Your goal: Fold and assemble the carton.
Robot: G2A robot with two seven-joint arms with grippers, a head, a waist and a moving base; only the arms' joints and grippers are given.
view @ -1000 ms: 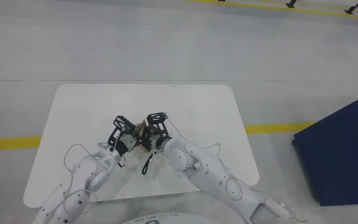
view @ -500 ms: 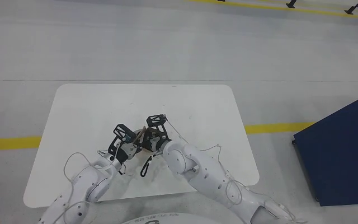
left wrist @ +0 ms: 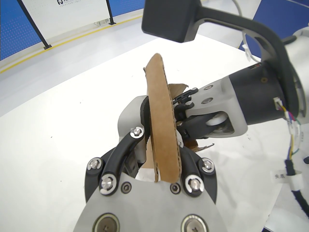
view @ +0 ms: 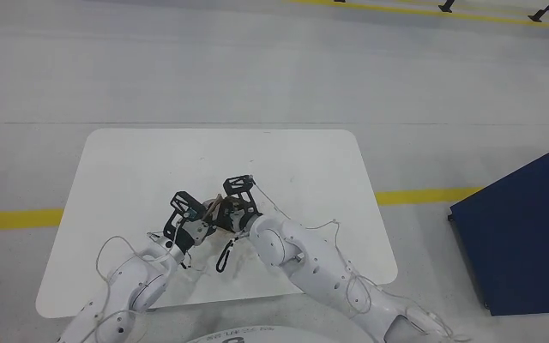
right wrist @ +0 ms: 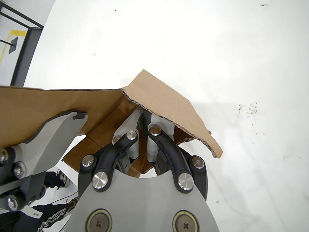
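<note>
Left wrist view: left fingers (left wrist: 131,119) and right fingers (left wrist: 190,123) pinch carton (left wrist: 160,121).

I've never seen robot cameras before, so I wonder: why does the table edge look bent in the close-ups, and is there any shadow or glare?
Left wrist view: the table edge bows into a curve, a wide-lens effect; the top view shows its sides straight. Right wrist view: same bend, a faint shadow beside the carton, no harsh glare on the white top.
</note>
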